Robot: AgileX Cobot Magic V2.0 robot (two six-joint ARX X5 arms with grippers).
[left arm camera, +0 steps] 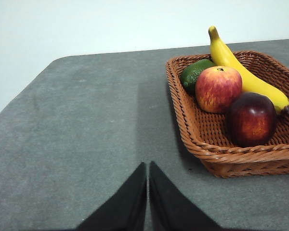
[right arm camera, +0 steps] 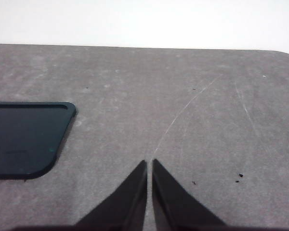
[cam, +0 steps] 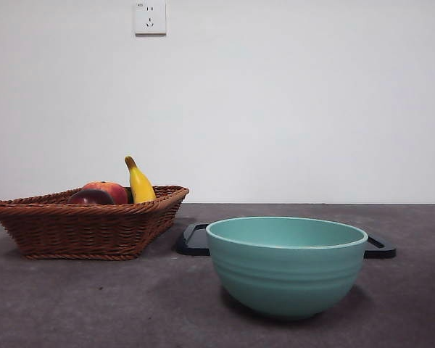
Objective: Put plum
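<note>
The plum [left arm camera: 251, 119], dark maroon and glossy, lies in the near corner of a brown wicker basket [left arm camera: 197, 139]. In the front view only its dark top [cam: 89, 197] shows above the basket rim [cam: 87, 210]. My left gripper [left arm camera: 148, 168] is shut and empty, hovering over bare table a short way from the basket. My right gripper [right arm camera: 149, 166] is also shut and empty, over bare table beside a black tray [right arm camera: 24, 139]. Neither gripper appears in the front view.
Sharing the basket are a red-orange apple [left arm camera: 217, 88], a yellow banana [left arm camera: 241, 72] and a green fruit [left arm camera: 195, 73]. A teal bowl [cam: 286, 264] stands in front at the right, with the black tray [cam: 196, 239] behind it. A white wall is at the back.
</note>
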